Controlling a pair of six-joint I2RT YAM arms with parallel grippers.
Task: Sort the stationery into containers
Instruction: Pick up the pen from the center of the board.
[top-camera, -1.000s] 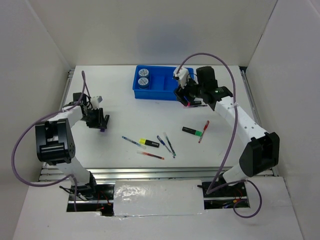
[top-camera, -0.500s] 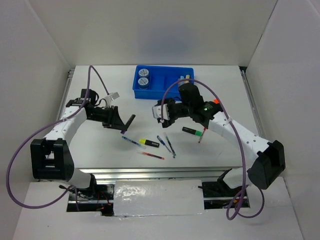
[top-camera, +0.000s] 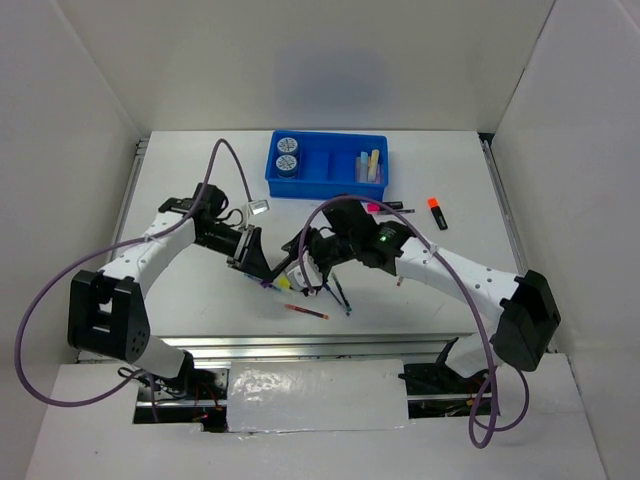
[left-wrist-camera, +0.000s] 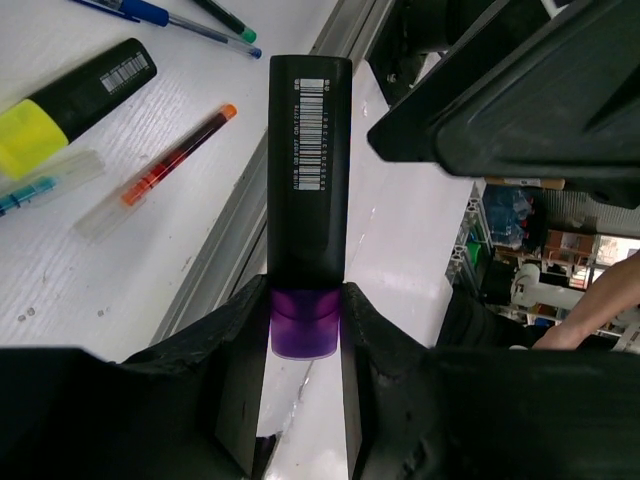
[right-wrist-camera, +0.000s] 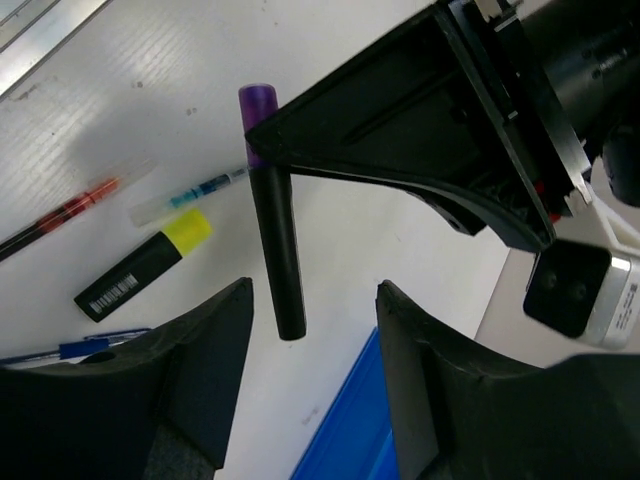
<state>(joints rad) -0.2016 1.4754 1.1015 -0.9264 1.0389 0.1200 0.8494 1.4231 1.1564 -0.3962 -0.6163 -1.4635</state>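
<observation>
My left gripper (left-wrist-camera: 305, 350) is shut on the purple cap of a black-bodied purple highlighter (left-wrist-camera: 308, 180) and holds it above the table, body pointing away. My right gripper (right-wrist-camera: 315, 340) is open, and the free end of that highlighter (right-wrist-camera: 275, 250) sits just ahead of its jaws, touching neither. In the top view both grippers, left (top-camera: 257, 258) and right (top-camera: 304, 262), meet over the table's middle. The blue tray (top-camera: 325, 183) stands at the back with two pale discs (top-camera: 287, 153) in its left compartment and markers (top-camera: 370, 165) in the right.
Below the grippers lie a yellow highlighter (left-wrist-camera: 70, 105), a red pen (left-wrist-camera: 175, 155) and blue pens (top-camera: 340, 292). An orange highlighter (top-camera: 437, 212) lies right of the tray, and a pink marker (top-camera: 376, 207) in front of its right end. The tray's corner (right-wrist-camera: 350, 440) shows under my right gripper.
My left arm swung right to the table's middle with the purple highlighter. My right arm left the tray and came down-left to face it, jaws open.
</observation>
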